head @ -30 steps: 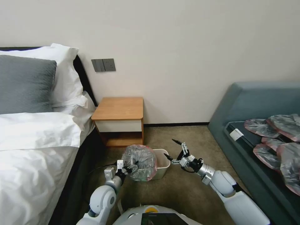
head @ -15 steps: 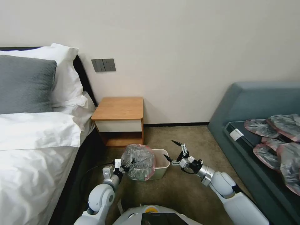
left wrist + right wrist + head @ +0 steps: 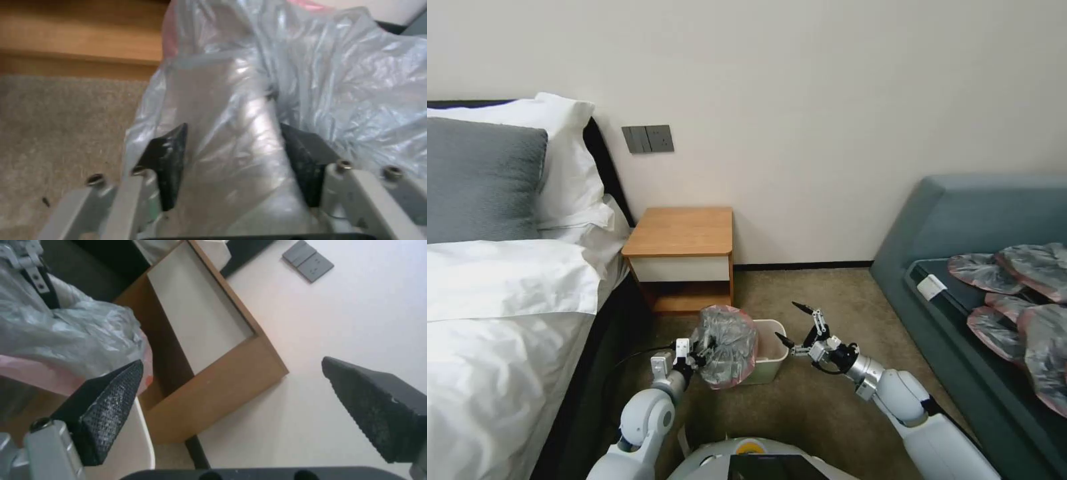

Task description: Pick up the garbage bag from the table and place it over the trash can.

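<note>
- We see the garbage bag (image 3: 725, 345), a crinkly translucent grey plastic film with a pinkish-red rim, bunched up in the air over the near-left part of the trash can (image 3: 770, 359), a small cream plastic bin with rounded corners and a rolled rim.
- Our left gripper (image 3: 699, 354) has its fingers well apart on the bag's film just left of the trash can; in the left wrist view the plastic runs between its black fingers (image 3: 166, 163), and the bag (image 3: 285, 83) billows beyond them.
- Our right gripper (image 3: 798, 325) hangs just right of the trash can, jaws spread wide and holding nothing. In the right wrist view its fingers (image 3: 106, 403) stand well apart, with the bag's pink rim (image 3: 40, 373) close beside one of them.
- Against the head pictures from a second ago, the bag and the left gripper have shifted only slightly beside the trash can, and the bag now reaches a little further over the opening. The right gripper has crept a touch nearer to the can's right rim.
- The table (image 3: 684, 233), a small wooden nightstand with an orange-brown top and a white drawer front, stands behind the trash can against the wall.
- We judge the pick-up done and the fitting barely begun: the bag's mouth is not yet spread, and most of the can's rim shows bare.
- We think the empty right gripper is placed to catch the far side of the pink rim, so the mouth could be stretched over the trash can.
- The thin film may slip or tear if pulled hard.
</note>
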You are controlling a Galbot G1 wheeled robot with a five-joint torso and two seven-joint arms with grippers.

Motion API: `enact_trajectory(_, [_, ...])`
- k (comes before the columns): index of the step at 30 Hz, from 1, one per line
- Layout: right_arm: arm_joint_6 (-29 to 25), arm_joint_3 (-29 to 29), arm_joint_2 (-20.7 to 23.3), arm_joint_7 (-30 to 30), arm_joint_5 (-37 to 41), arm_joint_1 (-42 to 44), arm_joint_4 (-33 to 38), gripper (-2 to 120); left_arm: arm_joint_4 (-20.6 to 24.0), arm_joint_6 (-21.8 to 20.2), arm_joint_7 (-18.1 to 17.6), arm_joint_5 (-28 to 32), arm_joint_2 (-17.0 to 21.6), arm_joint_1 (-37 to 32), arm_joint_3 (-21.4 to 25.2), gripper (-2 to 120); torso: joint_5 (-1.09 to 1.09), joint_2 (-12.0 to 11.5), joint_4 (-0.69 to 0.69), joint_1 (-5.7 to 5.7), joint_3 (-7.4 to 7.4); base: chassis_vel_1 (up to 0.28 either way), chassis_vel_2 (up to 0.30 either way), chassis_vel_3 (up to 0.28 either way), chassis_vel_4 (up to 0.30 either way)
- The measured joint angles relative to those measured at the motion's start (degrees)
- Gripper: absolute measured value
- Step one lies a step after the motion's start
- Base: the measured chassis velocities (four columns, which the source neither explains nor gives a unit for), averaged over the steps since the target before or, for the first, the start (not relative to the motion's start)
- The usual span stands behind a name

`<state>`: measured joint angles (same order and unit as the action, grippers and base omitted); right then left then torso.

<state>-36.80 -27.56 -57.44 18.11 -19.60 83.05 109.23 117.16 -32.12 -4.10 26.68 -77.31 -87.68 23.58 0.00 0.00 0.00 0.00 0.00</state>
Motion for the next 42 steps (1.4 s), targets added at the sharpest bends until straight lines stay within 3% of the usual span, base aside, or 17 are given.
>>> enact_trajectory(2, [-0.1, -0.2, 0.0, 0.0, -0.1, 0.4, 0.3, 100, -0.5, -0.1, 0.9, -1.1, 0.5, 0.7, -0.1, 39, 0.01, 0.0, 0.00, 0.00, 0.00, 0.000, 0.000, 0.000, 0.000])
enact_trajectory(11, [-0.3, -0.3, -0.1, 0.0, -0.4, 0.7, 0.4, 100, -0.8, -0.7, 1.7, -2.6, 1.0, 1.8, 0.1, 10, -0.02, 0.0, -0.02, 0.00, 0.00, 0.000, 0.000, 0.000, 0.000])
enact_trajectory(19, [-0.3, -0.4, 0.0, 0.0, -0.3, 0.7, 0.7, 100, -0.8, -0.5, 2.5, -4.2, 1.0, 0.9, 0.0, 9, 0.00, 0.0, 0.00, 0.00, 0.00, 0.000, 0.000, 0.000, 0.000])
enact_trajectory(25, [-0.3, -0.3, 0.0, -0.2, -0.2, 0.7, 1.0, 100, -0.8, 2.0, 1.9, -5.3, 0.7, 0.1, 0.0, 9, -0.01, 0.0, -0.01, 0.00, 0.00, 0.000, 0.000, 0.000, 0.000])
enact_trajectory(28, [0.2, 0.1, -0.2, -1.4, 0.9, 0.6, 1.8, 100, -0.6, 7.5, 1.2, -6.1, 0.4, -1.3, 0.0, 9, -0.03, 0.0, -0.01, 0.00, 0.00, 0.000, 0.000, 0.000, 0.000])
enact_trajectory(30, [0.6, 0.3, -0.3, -1.8, 1.7, 0.6, 2.1, 100, -0.5, 8.9, 1.2, -6.2, 0.4, -1.6, 0.1, 9, -0.02, 0.0, 0.00, 0.00, 0.01, 0.000, 0.000, 0.000, 0.000])
enact_trajectory(31, [3.3, 1.7, -0.6, -4.3, 6.1, 0.6, 3.5, 100, 0.1, 14.5, 1.2, -6.8, 0.3, -2.8, 0.4, 9, 0.00, 0.0, 0.01, 0.00, 0.01, 0.000, 0.000, 0.000, 0.000])
enact_trajectory(33, [4.9, 2.5, -0.7, -5.6, 8.3, 0.8, 4.3, 100, 0.2, 16.4, 1.3, -7.2, 0.3, -3.2, 0.6, 9, -0.02, 0.0, 0.01, 0.00, 0.01, 0.000, 0.000, 0.000, 0.000])
enact_trajectory(35, [11.8, 5.8, -0.9, -9.4, 17.8, 1.1, 7.7, 100, 0.5, 24.3, 2.3, -8.3, 0.2, -4.1, 1.9, 9, 0.00, 0.0, -0.01, 0.00, 0.00, 0.000, 0.000, 0.000, 0.000])
enact_trajectory(36, [11.8, 5.8, -0.9, -9.4, 17.8, 1.1, 7.7, 100, 0.5, 24.3, 2.3, -8.3, 0.2, -4.1, 1.9, 9, 0.00, 0.0, -0.01, 0.00, 0.00, 0.000, 0.000, 0.000, 0.000])
enact_trajectory(39, [20.3, 9.6, -0.5, -10.6, 31.9, 0.6, 12.7, 100, 0.1, 32.1, 3.7, -7.9, 0.4, -4.0, 3.4, 9, 0.00, 0.0, -0.01, 0.00, 0.00, 0.000, 0.000, 0.000, 0.000])
enact_trajectory(41, [22.1, 10.5, -0.2, -10.6, 35.1, 0.0, 13.9, 100, -0.1, 33.7, 4.1, -7.7, 0.4, -4.0, 3.9, 9, -0.02, 0.0, -0.03, 0.00, 0.00, 0.000, 0.000, 0.000, 0.000])
enact_trajectory(42, [25.9, 12.6, 1.0, -10.5, 41.5, -1.8, 16.2, 100, -0.5, 36.7, 5.0, -7.3, 0.3, -4.0, 4.6, 9, -0.01, 0.0, -0.02, 0.00, 0.00, 0.000, 0.000, 0.000, 0.000])
